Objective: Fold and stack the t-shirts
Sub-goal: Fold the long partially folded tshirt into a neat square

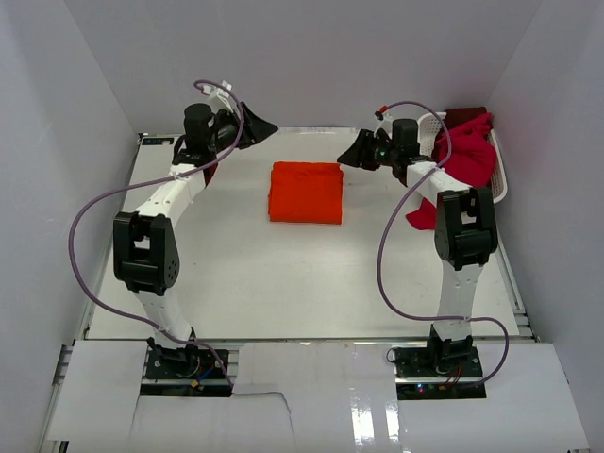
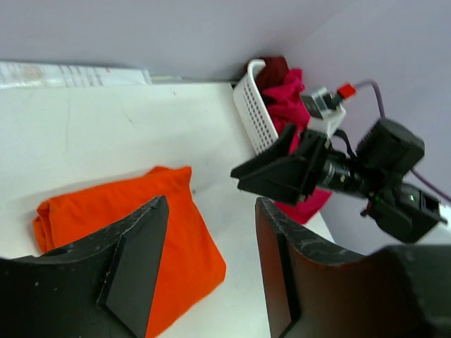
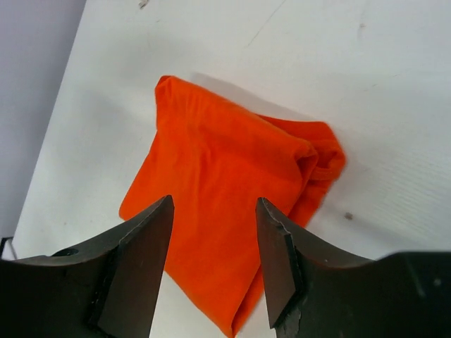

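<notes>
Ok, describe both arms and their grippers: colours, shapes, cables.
Both the left arm and right arm have white links and chunky black joint housings on black bases. A thin purple cable loops loosely along each. The left gripper and right gripper each have two matte black, wedge-shaped fingers, scuffed at the edges.

A robot lab booth: plain pale grey walls (image 1: 311, 57) enclose a white table (image 1: 283, 283)

Pale lavender-grey walls (image 1: 311, 57) enclose a white table (image 1: 283, 278) (evenly lit, faintly scuffed)
</notes>
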Tool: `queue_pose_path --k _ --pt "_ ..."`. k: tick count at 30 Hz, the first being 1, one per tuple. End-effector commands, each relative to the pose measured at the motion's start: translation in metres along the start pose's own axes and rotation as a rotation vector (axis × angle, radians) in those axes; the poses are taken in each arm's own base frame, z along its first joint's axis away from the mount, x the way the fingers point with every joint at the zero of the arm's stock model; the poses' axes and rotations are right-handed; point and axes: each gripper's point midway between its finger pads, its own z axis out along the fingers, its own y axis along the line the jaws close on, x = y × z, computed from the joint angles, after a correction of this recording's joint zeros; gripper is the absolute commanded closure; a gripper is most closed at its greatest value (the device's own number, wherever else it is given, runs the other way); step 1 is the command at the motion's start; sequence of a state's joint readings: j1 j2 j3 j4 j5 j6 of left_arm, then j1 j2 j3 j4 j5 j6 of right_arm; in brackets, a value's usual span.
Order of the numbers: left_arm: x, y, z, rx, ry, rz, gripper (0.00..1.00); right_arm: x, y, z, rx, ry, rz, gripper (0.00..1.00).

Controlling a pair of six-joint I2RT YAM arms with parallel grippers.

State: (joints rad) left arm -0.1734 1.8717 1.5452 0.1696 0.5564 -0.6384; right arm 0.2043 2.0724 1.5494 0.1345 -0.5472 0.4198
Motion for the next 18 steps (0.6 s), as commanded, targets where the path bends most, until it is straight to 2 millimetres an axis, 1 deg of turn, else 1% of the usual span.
queue_pose_path --k 1,2,3,4,5,6,7,8,9,10,11,12,13,14,18 --pt "0.043 -0.007 -0.016 0.069 0.136 -0.002 0.37 0.003 0.03 0.0 -0.154 0.019 -0.021 0.44" --pt "0.061 -0.002 -0.02 0.073 0.173 -0.022 0.42 0.009 0.031 0.004 -0.177 0.038 -0.003 0.47" --pt "0.075 -0.007 -0.023 0.11 0.213 -0.03 0.43 0.008 0.041 0.006 -0.232 0.048 -0.007 0.54" --pt "0.084 -0.005 -0.024 0.12 0.237 -0.04 0.45 0.008 0.043 0.009 -0.248 0.053 0.002 0.6" --pt "0.094 -0.003 -0.024 0.129 0.261 -0.047 0.58 0.015 0.041 0.015 -0.263 0.074 0.037 0.69" --pt "0.108 -0.002 -0.025 0.138 0.293 -0.065 0.67 0.011 0.05 0.018 -0.296 0.076 0.033 0.81" --pt "0.123 0.003 -0.023 0.146 0.329 -0.087 0.79 0.013 0.052 0.021 -0.309 0.085 0.044 0.87" --pt "0.133 0.005 -0.021 0.15 0.351 -0.103 0.97 0.02 0.049 0.028 -0.314 0.105 0.074 0.92" --pt "0.14 0.007 -0.02 0.15 0.37 -0.125 1.0 0.023 0.055 0.033 -0.33 0.119 0.08 0.92" --pt "0.152 0.013 -0.016 0.146 0.394 -0.147 1.0 0.025 0.055 0.04 -0.339 0.125 0.084 0.92" --pt "0.158 0.012 -0.014 0.155 0.406 -0.152 1.0 0.026 0.057 0.044 -0.345 0.132 0.089 0.92" --pt "0.163 0.011 -0.012 0.162 0.413 -0.147 1.0 0.031 0.062 0.048 -0.358 0.147 0.091 0.92" --pt "0.166 0.01 -0.008 0.164 0.415 -0.139 1.0 0.027 0.067 0.051 -0.371 0.146 0.083 0.92" --pt "0.173 0.007 -0.005 0.172 0.427 -0.131 1.0 0.035 0.066 0.058 -0.372 0.165 0.094 0.92" --pt "0.188 0.002 0.004 0.199 0.458 -0.121 1.0 0.045 0.068 0.07 -0.399 0.203 0.115 0.92"
